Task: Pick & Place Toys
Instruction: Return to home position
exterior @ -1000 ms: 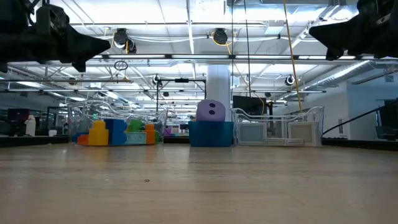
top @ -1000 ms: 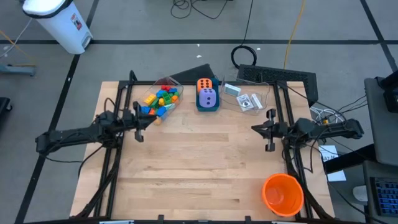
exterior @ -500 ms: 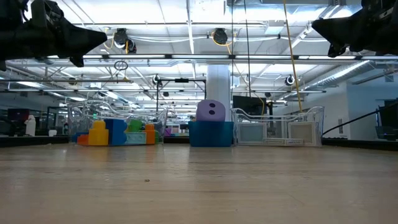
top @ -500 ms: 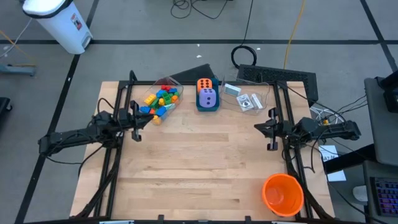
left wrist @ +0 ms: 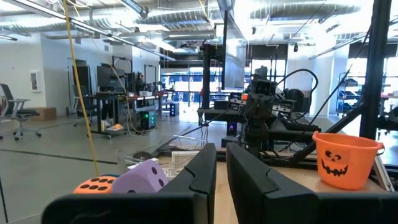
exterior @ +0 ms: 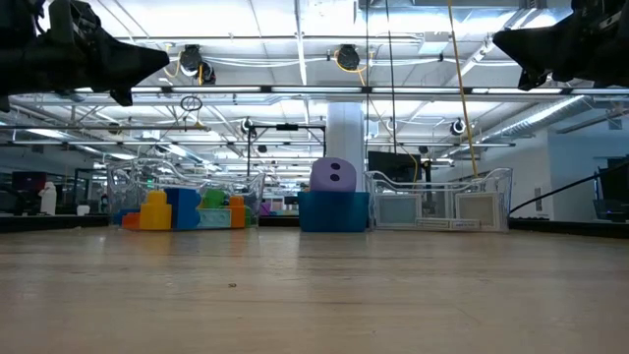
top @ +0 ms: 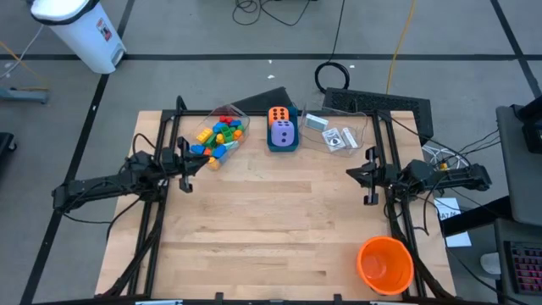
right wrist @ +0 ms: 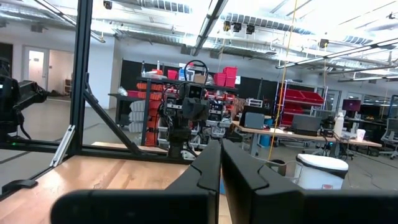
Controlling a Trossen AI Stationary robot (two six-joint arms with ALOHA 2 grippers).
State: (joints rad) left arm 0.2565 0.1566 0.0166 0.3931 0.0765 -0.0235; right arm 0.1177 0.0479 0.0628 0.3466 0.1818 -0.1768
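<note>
The toys sit along the table's far edge. Coloured bricks (top: 218,135) fill a clear tub. An orange die (top: 278,114) and a purple die (top: 283,133) rest in a blue box (top: 282,147). White cards (top: 339,138) lie in another clear tub. My left gripper (top: 186,168) hovers slightly open over the table's left side, short of the brick tub, with nothing in it. Shut and holding nothing, my right gripper (top: 350,175) hovers over the right side. Both hang high above the wood in the low view, the left gripper (exterior: 162,61) and the right gripper (exterior: 499,41).
A big orange cup (top: 385,263) stands at the near right corner. Black frame posts (top: 176,114) rise by each arm's base. A dark keyboard (top: 377,103) lies behind the far right corner. Bare wood (top: 271,220) spans the table's middle and near side.
</note>
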